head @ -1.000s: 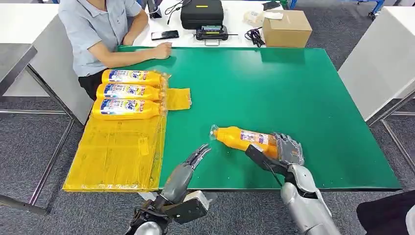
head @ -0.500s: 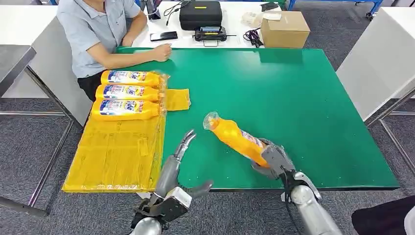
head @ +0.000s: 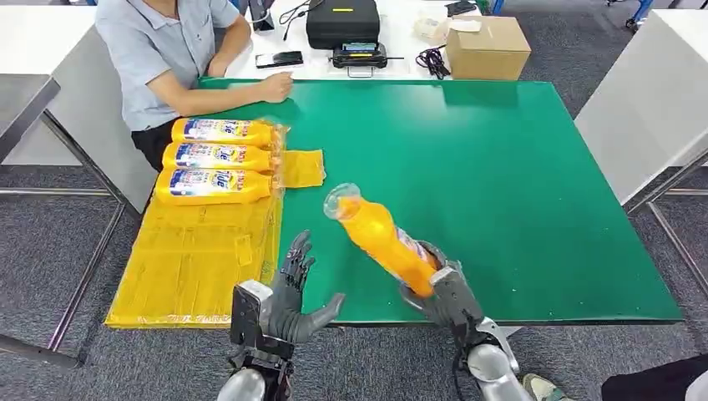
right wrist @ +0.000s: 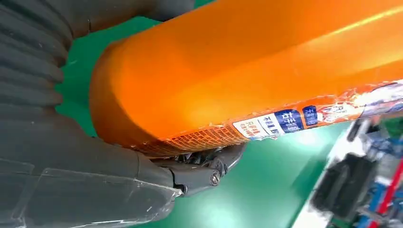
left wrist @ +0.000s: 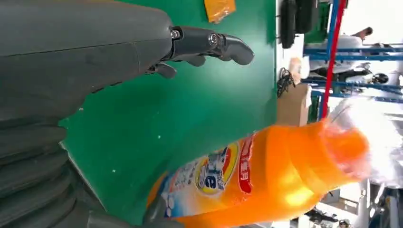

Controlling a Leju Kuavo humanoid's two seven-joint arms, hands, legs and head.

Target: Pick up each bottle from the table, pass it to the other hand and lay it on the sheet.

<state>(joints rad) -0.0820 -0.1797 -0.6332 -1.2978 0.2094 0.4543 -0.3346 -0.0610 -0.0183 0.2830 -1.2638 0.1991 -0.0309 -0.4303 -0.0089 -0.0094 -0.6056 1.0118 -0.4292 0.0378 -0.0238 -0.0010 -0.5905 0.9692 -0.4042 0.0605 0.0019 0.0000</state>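
- I count three orange plastic detergent bottles with blue-and-white labels (head: 219, 159) lying side by side on the far end of the yellow plastic sheet (head: 196, 267), which hangs over the left edge of the green table (head: 518, 167). I take those as done.
- A fourth orange bottle with a clear-wrapped cap (head: 380, 238) is off the table, tilted, cap pointing up and away from me; it is in the hand-over step, not yet passed.
- My right hand (head: 442, 292) grips that bottle around its base end, fingers wrapped under it as the right wrist view shows.
- My left hand (head: 288, 296) holds nothing: fingers spread wide, thumb out, palm turned toward the bottle, near but not touching it.
- Left to do, in my judgement: pass it across and lay it on the sheet's bare near part.
- A person in a grey shirt (head: 167, 50) sits at the far left corner.
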